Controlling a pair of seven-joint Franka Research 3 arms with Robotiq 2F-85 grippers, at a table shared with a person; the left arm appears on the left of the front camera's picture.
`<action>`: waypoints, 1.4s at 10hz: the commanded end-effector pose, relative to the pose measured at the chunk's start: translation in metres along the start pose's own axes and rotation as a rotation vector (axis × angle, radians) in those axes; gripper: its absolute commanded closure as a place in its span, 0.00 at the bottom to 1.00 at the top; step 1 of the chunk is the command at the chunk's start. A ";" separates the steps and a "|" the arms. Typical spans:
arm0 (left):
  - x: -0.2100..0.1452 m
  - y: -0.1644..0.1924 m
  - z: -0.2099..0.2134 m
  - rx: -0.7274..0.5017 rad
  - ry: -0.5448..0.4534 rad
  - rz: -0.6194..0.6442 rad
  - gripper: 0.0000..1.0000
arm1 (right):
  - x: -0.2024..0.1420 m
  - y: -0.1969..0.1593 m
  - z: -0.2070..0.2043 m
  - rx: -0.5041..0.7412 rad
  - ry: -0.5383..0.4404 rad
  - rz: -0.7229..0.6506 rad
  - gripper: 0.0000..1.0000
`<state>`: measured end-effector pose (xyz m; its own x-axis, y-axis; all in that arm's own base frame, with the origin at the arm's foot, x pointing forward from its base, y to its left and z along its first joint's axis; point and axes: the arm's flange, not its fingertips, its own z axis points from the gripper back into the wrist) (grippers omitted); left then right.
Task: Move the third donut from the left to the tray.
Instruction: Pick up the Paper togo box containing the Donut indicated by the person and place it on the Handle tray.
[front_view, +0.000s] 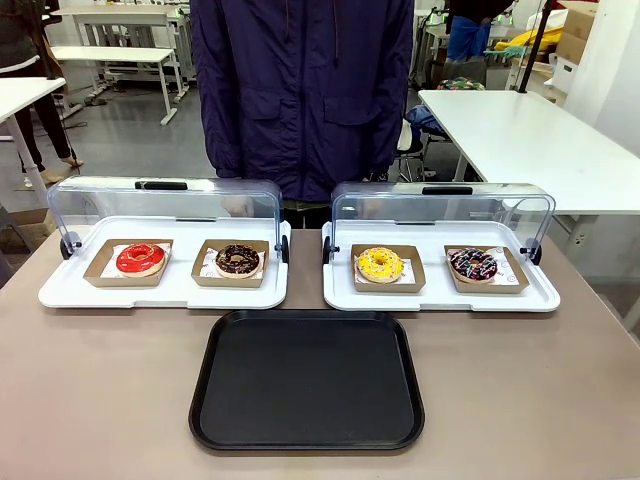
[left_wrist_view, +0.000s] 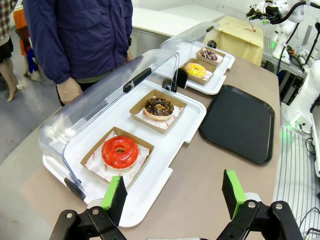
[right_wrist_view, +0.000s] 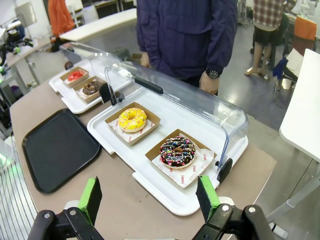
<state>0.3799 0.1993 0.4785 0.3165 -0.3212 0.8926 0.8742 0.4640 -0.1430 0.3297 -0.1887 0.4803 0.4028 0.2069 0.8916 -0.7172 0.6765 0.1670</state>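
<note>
The right gripper (right_wrist_view: 148, 196) is hanging spread wide and empty at the frame's bottom, and the left gripper (left_wrist_view: 174, 192) likewise. The third donut (right_wrist_view: 132, 119) is sitting just left of centre, and the tray (right_wrist_view: 55, 147) is waiting at lower left. The approach is pending: the next move likely calls for reaching in to pinch the cardboard holder (right_wrist_view: 150, 131).

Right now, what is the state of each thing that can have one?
Left pincer: open, holding nothing.
Right pincer: open, holding nothing.
Left dome lid: swung open.
Right dome lid: swung open.
Yellow donut: in its holder, untouched.
Black tray: lying flat, bare.
</note>
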 end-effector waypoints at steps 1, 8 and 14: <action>0.002 0.001 0.001 -0.008 -0.008 -0.010 0.00 | 0.002 -0.004 -0.001 0.002 -0.027 0.023 0.00; 0.002 0.001 0.001 -0.008 -0.008 -0.010 0.00 | 0.002 -0.004 -0.001 0.002 -0.027 0.023 0.00; 0.002 0.001 0.001 -0.008 -0.008 -0.010 0.00 | 0.002 -0.004 -0.001 0.002 -0.027 0.023 0.00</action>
<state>0.3799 0.1993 0.4785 0.3165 -0.3212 0.8926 0.8742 0.4640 -0.1430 0.3297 -0.1886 0.4803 0.4026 0.2070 0.8916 -0.7175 0.6763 0.1669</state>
